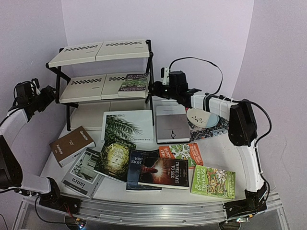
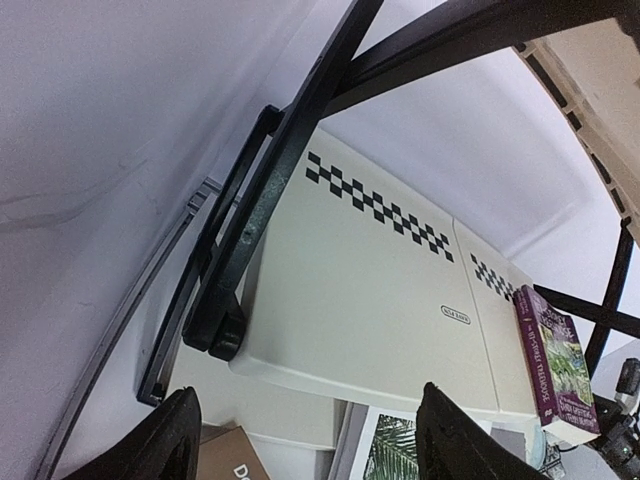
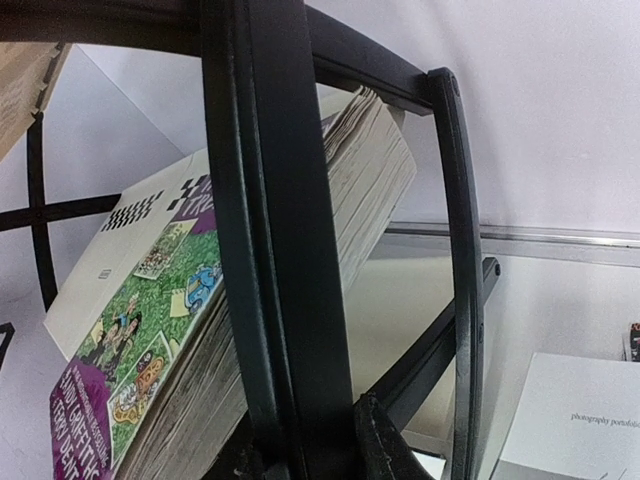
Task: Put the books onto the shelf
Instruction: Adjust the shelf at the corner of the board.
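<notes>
On the middle cream tier of the black metal-framed shelf (image 1: 86, 87), at its right end, a purple-and-green cartoon paperback (image 1: 134, 82) lies flat, cover up, just beside the shelf's right upright. Just outside that upright, level with the same tier, hangs the right claw (image 1: 156, 89). Its wrist view looks through the black frame bars at the paperback's page edges. The fingertips (image 3: 385, 442) show only as dark stubs at the bottom edge beside a bar, so I cannot tell whether this claw is spread or pressed together. Off the shelf's left end the left claw (image 1: 48, 94) hangs in the air with its two fingers spread wide and nothing between them, facing the middle tier. The other books lie on the white bench (image 1: 175, 196) in front of the shelf. A large white palm-leaf book (image 1: 127, 127) and a grey book (image 1: 171, 123) sit side by side nearest the shelf. A brown book (image 1: 72, 145) and a grey-white photo-cover book (image 1: 84, 176) lie to the left. In the middle a dark green ornate book (image 1: 114, 158) partly covers a dark blue book (image 1: 136, 167), and a dark novel (image 1: 163, 172) lies on the blue one too. An orange cartoon paperback (image 1: 181, 153) and a green cartoon paperback (image 1: 213, 181) lie to the right. Behind them a white shallow bowl (image 1: 202, 117) rests on a patterned placemat (image 1: 218, 129).
</notes>
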Tool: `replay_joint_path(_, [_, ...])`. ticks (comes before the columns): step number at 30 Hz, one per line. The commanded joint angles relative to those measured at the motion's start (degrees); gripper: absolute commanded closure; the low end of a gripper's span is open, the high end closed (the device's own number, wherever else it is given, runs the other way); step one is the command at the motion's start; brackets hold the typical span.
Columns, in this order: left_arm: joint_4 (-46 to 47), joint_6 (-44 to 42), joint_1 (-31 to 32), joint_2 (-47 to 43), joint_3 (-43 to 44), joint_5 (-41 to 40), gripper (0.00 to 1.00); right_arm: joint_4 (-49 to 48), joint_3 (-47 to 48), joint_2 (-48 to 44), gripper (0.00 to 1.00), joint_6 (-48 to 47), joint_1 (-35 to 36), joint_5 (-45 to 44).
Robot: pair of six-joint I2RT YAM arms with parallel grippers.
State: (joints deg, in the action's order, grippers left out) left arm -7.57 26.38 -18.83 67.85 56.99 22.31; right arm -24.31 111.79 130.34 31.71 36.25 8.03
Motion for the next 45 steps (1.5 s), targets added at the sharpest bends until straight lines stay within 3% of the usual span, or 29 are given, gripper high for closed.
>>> replay_joint_path(1, [0.2,-1.1,-0.3,-2.5,1.2,0.0,0.25,-1.3,-2.0,-6.5,0.96,0.3,1.0,1.6])
replay_joint_path(10, [-0.4,-2.1,-0.2,-4.1,0.4,1.5,0.22,-0.5,-9.5,-11.7,0.96,2.5,0.5,5.0])
replay_joint_path(18, [-1.7,-1.2,-0.4,3.8,4.0,2.2,0.2,-0.1,-9.8,-11.4,0.96,4.0,-0.2,7.0])
replay_joint_path(26, [-2.0,-1.5,-0.4,10.6,9.9,1.9,0.06,-0.2,-7.6,-9.1,0.96,5.5,-0.2,8.1])
replay_joint_path(32, [-1.9,-2.8,-0.5,14.8,13.0,-1.4,0.08,-0.7,-7.0,-7.6,0.97,7.0,-0.2,9.0])
replay_joint_path(45, [-1.4,-2.6,-0.5,24.7,21.1,-0.5,0.17,-0.9,-6.6,-6.4,0.95,8.1,-0.2,10.4])
